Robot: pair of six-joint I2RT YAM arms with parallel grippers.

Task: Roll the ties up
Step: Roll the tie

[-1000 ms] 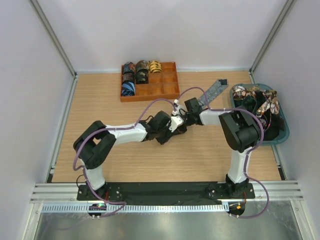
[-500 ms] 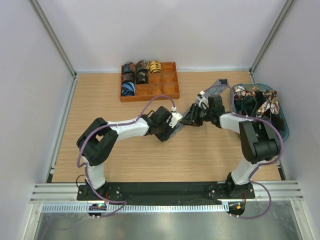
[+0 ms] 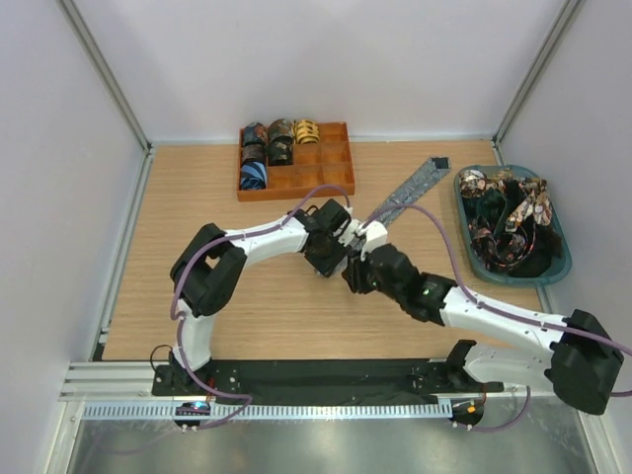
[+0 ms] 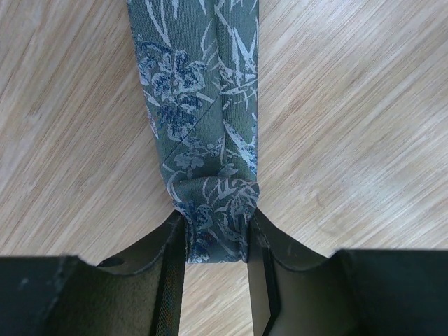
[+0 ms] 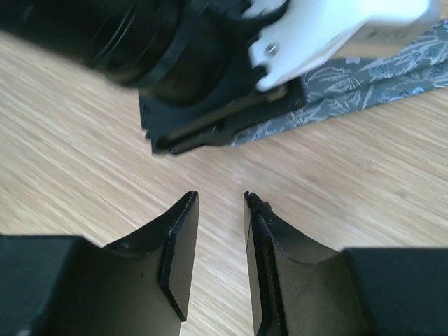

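A long grey-blue tie [image 3: 410,188] with a leaf print lies diagonally on the table, from the back right toward the middle. Its near end is folded over into a small roll [image 4: 217,217]. My left gripper [image 4: 217,241] is shut on that folded end, with both pads pressed on its sides. In the top view the left gripper [image 3: 336,259] is at the table's middle. My right gripper [image 3: 353,277] hovers just in front of it, open, with only bare wood between its fingers [image 5: 180,238]. The right wrist view shows the left arm's wrist [image 5: 175,49] over the tie [image 5: 364,70].
An orange compartment tray [image 3: 296,191] at the back holds several rolled ties [image 3: 267,148]. A teal basket [image 3: 514,280] at the right holds loose ties [image 3: 509,202]. Purple cables loop over both arms. The right arm lies low across the front right.
The right arm has swung from beside the tie at the right down to the front, and its gripper now faces the left gripper. The left gripper stayed in place, still holding the tie's end.
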